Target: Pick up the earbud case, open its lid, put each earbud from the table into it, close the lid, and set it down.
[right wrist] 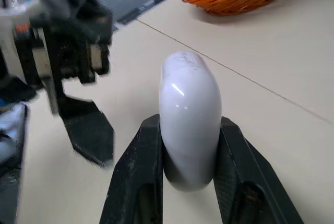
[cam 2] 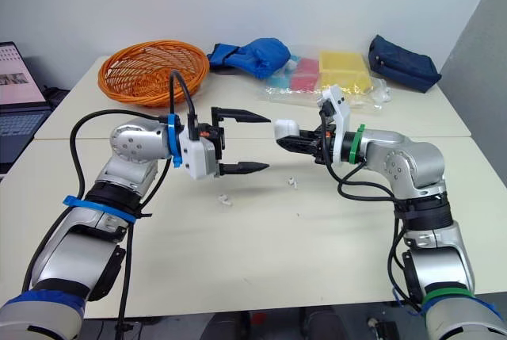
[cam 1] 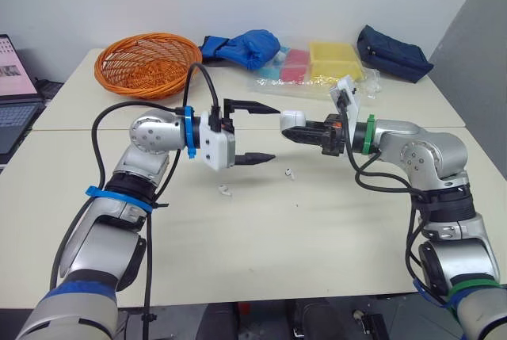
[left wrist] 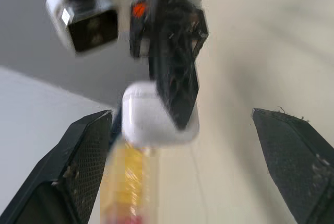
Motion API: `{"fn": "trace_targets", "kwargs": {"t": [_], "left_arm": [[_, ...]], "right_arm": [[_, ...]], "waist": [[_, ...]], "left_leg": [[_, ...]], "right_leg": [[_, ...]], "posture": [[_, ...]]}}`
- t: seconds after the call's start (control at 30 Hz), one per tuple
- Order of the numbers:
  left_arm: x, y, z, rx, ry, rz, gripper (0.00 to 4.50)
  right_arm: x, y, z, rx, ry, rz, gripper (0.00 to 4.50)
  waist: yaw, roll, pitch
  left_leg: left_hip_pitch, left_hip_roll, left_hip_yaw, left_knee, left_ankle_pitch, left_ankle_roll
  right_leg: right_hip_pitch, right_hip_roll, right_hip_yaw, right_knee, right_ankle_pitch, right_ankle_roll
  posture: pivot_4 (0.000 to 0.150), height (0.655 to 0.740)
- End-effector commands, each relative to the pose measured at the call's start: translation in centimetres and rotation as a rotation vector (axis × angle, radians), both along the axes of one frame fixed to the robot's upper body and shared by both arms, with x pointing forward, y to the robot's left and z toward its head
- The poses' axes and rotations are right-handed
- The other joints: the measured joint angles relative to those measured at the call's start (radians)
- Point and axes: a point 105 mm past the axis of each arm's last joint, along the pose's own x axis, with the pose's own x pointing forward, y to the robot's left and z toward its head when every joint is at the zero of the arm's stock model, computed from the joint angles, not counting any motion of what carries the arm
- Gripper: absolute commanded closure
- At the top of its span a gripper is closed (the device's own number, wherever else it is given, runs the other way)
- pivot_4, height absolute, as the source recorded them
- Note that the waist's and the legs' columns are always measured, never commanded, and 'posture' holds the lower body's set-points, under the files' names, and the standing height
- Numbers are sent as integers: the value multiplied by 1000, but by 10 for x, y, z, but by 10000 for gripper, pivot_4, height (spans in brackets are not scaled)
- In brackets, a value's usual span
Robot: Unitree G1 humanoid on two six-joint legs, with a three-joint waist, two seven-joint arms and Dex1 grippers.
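While tight in right gripper, earbud case opposite spread left gripper, earbuds beneath.

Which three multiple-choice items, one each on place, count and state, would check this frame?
1. Where is the earbud case?
A) in the basket
B) between the right gripper's fingers
C) on the floor

2. How many earbuds lie on the table?
A) none
B) four
C) two

3. How is the left gripper?
A) open
B) shut on the case
C) shut on an earbud

Answers:
1 B: the right gripper clamps the white earbud case above the table.
2 C: two small white earbuds lie apart between the arms.
3 A: the left gripper's fingers stand wide apart with nothing between them.
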Motion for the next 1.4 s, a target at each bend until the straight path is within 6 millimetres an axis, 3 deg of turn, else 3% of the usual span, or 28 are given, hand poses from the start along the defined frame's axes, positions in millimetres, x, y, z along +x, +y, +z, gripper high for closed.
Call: {"fn": "trace_targets", "kwargs": {"t": [0.03,0.2,0.33,0.4,0.53,0.93,1.03,1.37,1.4], "left_arm": [[2,1,25,22,132,42,538],[0,-13,31,182,395,122,538],[-18,-14,12,319,488,73,538],[-18,-13,7,333,493,91,538],[-7,-11,-4,331,493,170,9054],[5,-20,2,262,514,173,9054],[6,-17,2,280,522,177,14585],[4,-18,3,307,516,159,14585],[5,-18,3,304,519,161,16375]], "right_arm": [[-7,8,1,-109,-145,53,36152],[-9,17,-9,-282,-253,76,36152],[-12,28,-10,-278,-258,110,36152],[-11,30,-11,-279,-262,109,36152],[-11,31,-10,-289,-283,110,36152],[-17,36,-11,-308,-300,136,36152],[-17,36,-10,-313,-306,139,36152],[-18,37,-9,-318,-317,149,36152],[-18,38,-9,-318,-317,149,36152]], "waist": [[-1,0,0],[-1,0,0],[-3,0,0],[-4,0,0],[0,0,0],[1,0,0],[0,0,0],[0,0,0],[0,0,0]], "left_leg": [[0,0,0,0,0,0],[-1,0,-1,1,0,0],[1,0,0,0,0,0],[2,0,0,0,0,0],[2,1,-1,1,0,0],[1,1,-1,2,0,0],[2,1,-1,2,0,0],[2,1,-1,2,0,0],[2,1,-1,2,0,0]], "right_leg": [[0,0,0,0,0,0],[-1,1,0,1,-2,4],[0,2,2,0,-3,4],[0,3,3,1,-3,3],[0,3,2,2,-3,3],[0,3,2,1,0,-1],[0,3,2,1,0,-1],[0,3,2,1,0,-1],[0,3,2,1,0,-1]], "posture": [[1500,7400],[1500,7400],[1500,7400],[1500,7400],[1500,7400],[1500,7400],[1500,7400],[1500,7400],[1500,7400]]}}
